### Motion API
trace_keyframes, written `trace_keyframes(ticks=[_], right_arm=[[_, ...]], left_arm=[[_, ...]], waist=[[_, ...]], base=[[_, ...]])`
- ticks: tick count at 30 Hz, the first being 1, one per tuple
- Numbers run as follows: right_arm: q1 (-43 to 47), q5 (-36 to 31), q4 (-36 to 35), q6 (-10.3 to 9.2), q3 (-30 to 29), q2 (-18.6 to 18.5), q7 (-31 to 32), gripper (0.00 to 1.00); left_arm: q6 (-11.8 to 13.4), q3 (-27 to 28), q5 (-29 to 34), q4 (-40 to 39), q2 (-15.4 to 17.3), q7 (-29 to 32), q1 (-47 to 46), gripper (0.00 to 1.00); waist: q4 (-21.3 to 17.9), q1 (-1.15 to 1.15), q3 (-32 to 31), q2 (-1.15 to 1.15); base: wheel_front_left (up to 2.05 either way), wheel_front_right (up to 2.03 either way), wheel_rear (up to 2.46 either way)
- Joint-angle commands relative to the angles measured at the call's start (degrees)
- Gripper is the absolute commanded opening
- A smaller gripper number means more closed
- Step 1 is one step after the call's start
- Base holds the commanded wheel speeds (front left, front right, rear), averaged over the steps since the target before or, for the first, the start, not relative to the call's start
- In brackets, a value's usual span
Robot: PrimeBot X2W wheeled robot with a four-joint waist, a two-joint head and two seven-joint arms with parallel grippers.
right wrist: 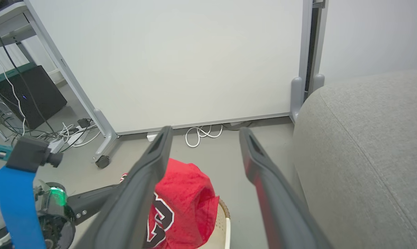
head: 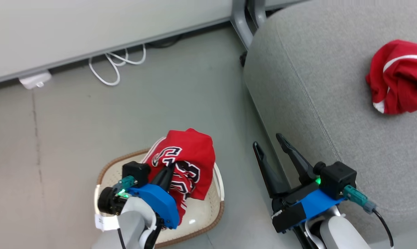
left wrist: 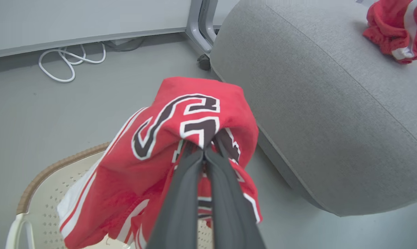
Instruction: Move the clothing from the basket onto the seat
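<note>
**Q.** What does the left gripper (left wrist: 204,147) show?
**A.** Its fingers are pressed together on a fold of the numbered garment (left wrist: 194,107). The cloth drapes over and around the fingertips and hangs above the basket (left wrist: 39,207), which sits directly below them (the lower hem may brush the basket floor; the drape hides that part).

**Q.** How should the cloth be expected to handle?
**A.** Probably as a light, limp knit. It sags from its single pinch point, would swing on a quick sweep, and could slide out of a thin bite. A gathered fold, as here, looks a sounder purchase than one loose edge.

**Q.** And beyond the tool?
**A.** To its right, the right gripper (head: 267,140) stands with its fingers spread and nothing between them, just beside the near edge of the seat (head: 315,86). Farther right and ahead of both grippers, the second garment (head: 398,76) lies crumpled on the seat, well apart from the held one.
</note>
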Motion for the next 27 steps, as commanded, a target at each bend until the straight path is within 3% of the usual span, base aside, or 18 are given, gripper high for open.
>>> trace_keyframes(ticks=[1, 18, 27], right_arm=[[1.30, -0.28, -0.15, 0.01, -0.35, -0.01, 0.45, 1.00], [7.98, -0.37, -0.95, 0.01, -1.97, -0.01, 4.54, 1.00], [9.00, 0.25, -0.56, 0.01, -1.14, -0.01, 5.32, 1.00]], left_arm=[[-0.11, -0.68, 0.46, -0.68, -0.31, -0.28, 0.67, 0.00], [-0.12, -9.26, 2.79, -7.75, -1.81, -0.28, -5.11, 0.00], [-0.12, -11.66, -0.90, -8.27, -2.93, -0.28, -9.36, 0.00]], waist=[[2.73, 0.02, -3.57, -0.01], [9.61, 0.02, -12.93, -0.01], [11.77, 0.02, -14.67, -0.01]], base=[[0.00, 0.00, 0.00], [0.00, 0.00, 0.00], [0.00, 0.00, 0.00]])
